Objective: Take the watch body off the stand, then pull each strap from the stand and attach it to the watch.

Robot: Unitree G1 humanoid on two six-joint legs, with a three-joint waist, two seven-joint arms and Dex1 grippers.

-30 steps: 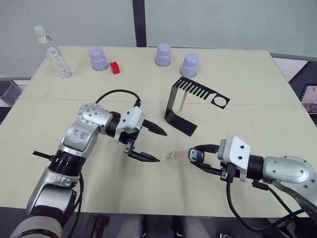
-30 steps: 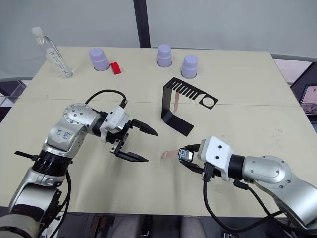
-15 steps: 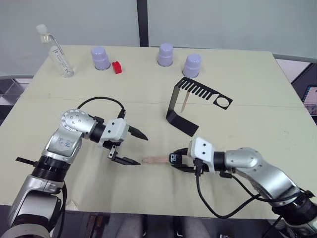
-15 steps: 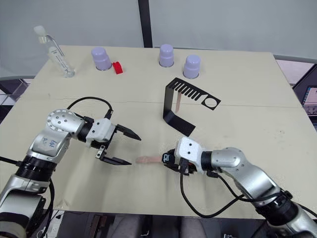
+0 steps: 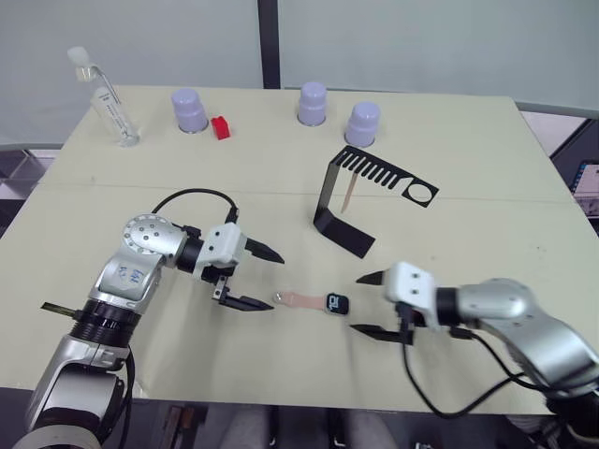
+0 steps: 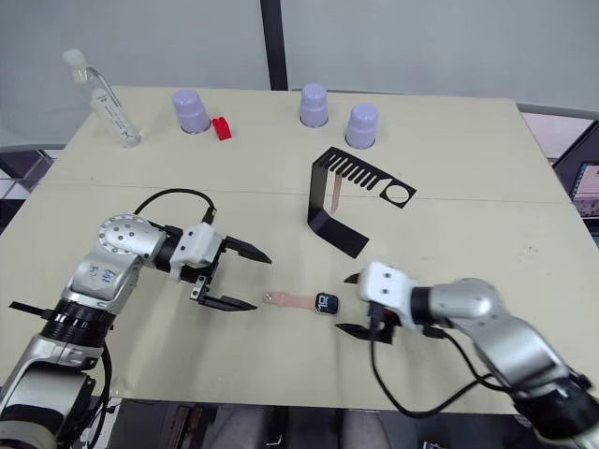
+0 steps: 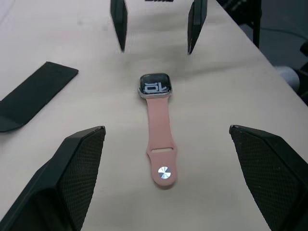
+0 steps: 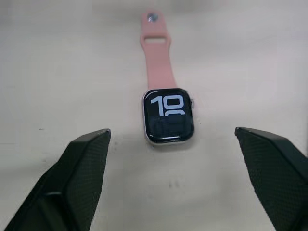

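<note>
One watch body (image 5: 337,304) lies flat on the tabletop (image 5: 468,150), screen up with light digits showing, with one pink strap (image 5: 301,299) joined to it and stretched toward the robot's left, its metal stud at the far tip; the second strap (image 5: 346,194) hangs from the comb-like slots of the single black stand (image 5: 346,201), which sits farther back on the tabletop, well apart from the watch; that makes two straps in all, one on the watch and one on the stand; the left hand (image 5: 269,279) is spread wide, released, holding nothing, its two black fingers pointing at the stud end of the strap and just short of it; the right hand (image 5: 364,304) is likewise spread and empty, its fingers either side of the watch body's line but not touching it, just beside the case; along the back edge stand three upturned lilac cups (image 5: 188,110), one small red block (image 5: 220,127) beside the leftmost cup, and one clear bottle (image 5: 105,98) leaning near the far left corner; the watch lies in the near middle of the tabletop, with bare surface all round it and the front edge near.
</note>
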